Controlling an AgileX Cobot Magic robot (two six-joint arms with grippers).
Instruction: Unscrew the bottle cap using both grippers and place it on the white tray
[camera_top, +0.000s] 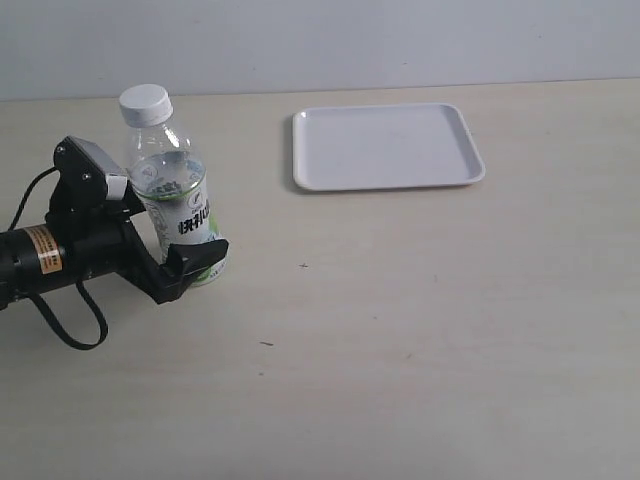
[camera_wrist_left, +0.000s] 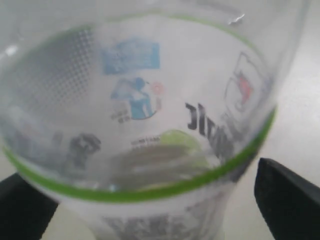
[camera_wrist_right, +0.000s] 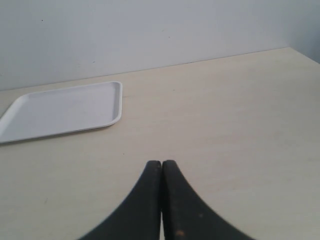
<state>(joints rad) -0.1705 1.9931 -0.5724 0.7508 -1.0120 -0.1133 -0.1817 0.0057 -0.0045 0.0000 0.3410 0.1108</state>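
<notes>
left end effector (camera_top: 170, 228) open, jaws straddling upright bottle (camera_top: 162, 155), left of frame | bottle cap (camera_top: 145, 102) straight above | right end effector (camera_wrist_right: 161, 172) closed, empty, bottle out of its view

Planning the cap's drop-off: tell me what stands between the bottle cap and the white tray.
Nothing visible does. The bottle cap sits on the upright bottle, and the tabletop from there to the white tray shows no object.
</notes>
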